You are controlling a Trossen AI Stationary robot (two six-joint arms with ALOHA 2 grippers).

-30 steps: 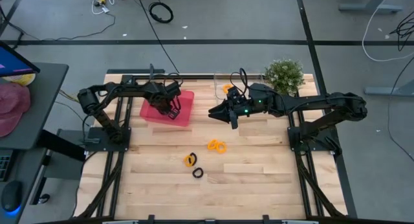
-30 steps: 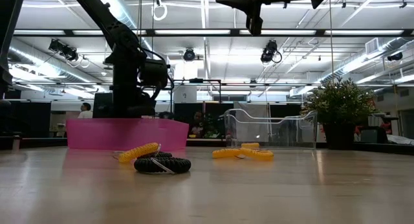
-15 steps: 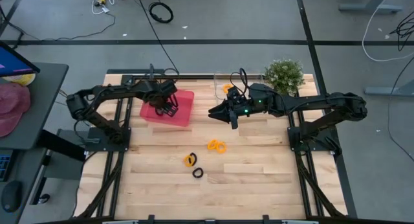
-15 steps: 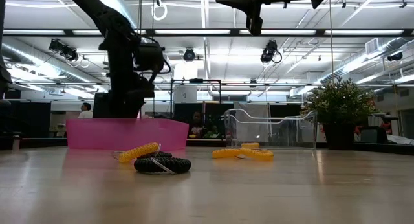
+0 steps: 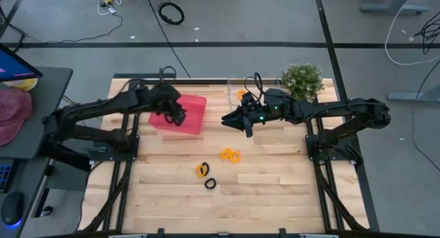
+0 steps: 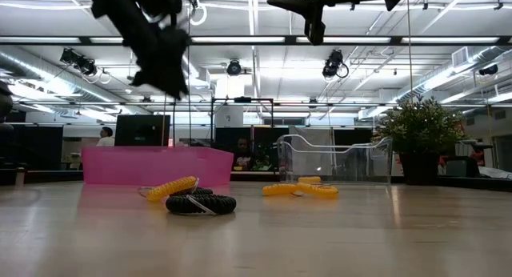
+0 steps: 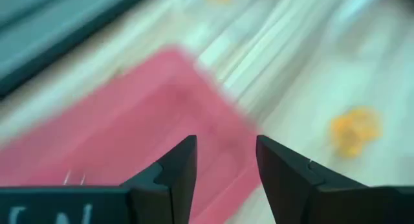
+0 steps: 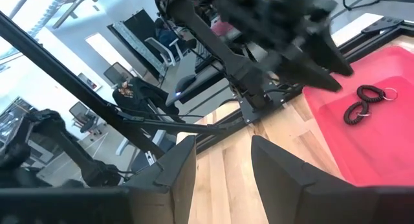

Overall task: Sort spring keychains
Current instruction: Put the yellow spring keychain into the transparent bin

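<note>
The wooden worktop (image 5: 275,190) has a wide bare stretch across its whole near half, and nothing stands along its near edge. At the back left sits the pink tray (image 5: 194,121), its far side close to the worktop's back edge; at the back middle is a clear bin (image 6: 336,157), with a potted plant (image 5: 302,78) in the back right corner.

The left tool (image 5: 176,116) hangs above the pink tray, lifted well clear of its rim, its two fingers (image 7: 181,169) apart with nothing between them. The right tool (image 5: 247,123) hovers high over the bare wood between the tray and the clear bin, fingers apart and empty too.

Two black spring keychains (image 8: 362,104) lie inside the pink tray, side by side on its floor. An orange spring keychain (image 5: 241,93) lies in the clear bin. Out in the open middle of the worktop rests a pair of orange spring keychains (image 5: 230,155), touching each other. Nearer the front lies another orange coil (image 5: 201,170), and just beside it two black coils (image 5: 210,184); these have free wood all around them.
</note>
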